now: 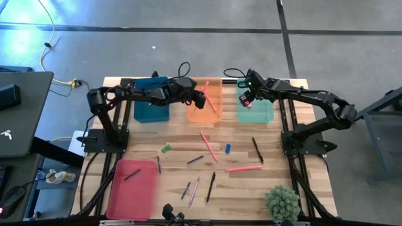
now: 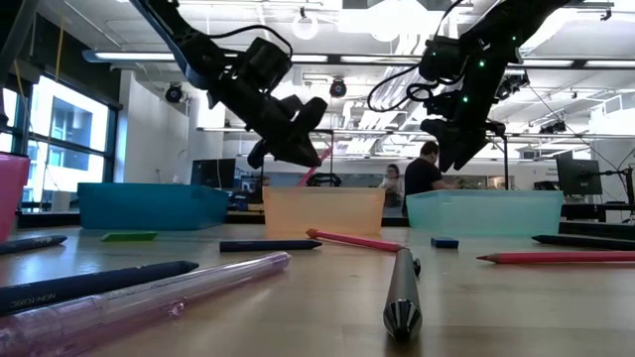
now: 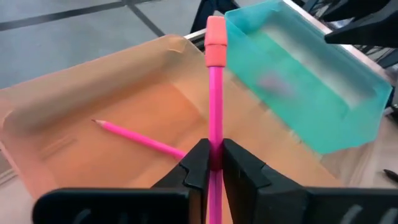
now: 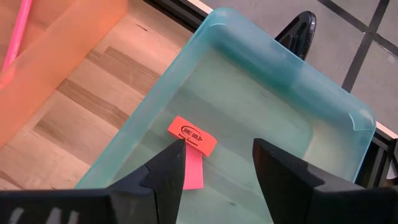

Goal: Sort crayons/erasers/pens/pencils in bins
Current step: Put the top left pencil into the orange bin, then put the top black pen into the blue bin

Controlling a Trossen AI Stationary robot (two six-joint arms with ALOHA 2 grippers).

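A pink pencil (image 3: pixel 215 93) is gripped between the closed fingers of the left gripper (image 3: pixel 211 163) above the orange bin (image 1: pixel 205 100), where another pink pencil (image 3: pixel 140 139) is already laid. Beside the orange bin, the right gripper (image 4: pixel 217 167) is held with fingers apart and empty over the mint-green bin (image 4: pixel 273 118), where two erasers (image 4: pixel 192 136) are dropped. Roughly a dozen items are left on the worktop (image 1: pixel 276 172) near the orange bin, so sorting is judged well short of half done.
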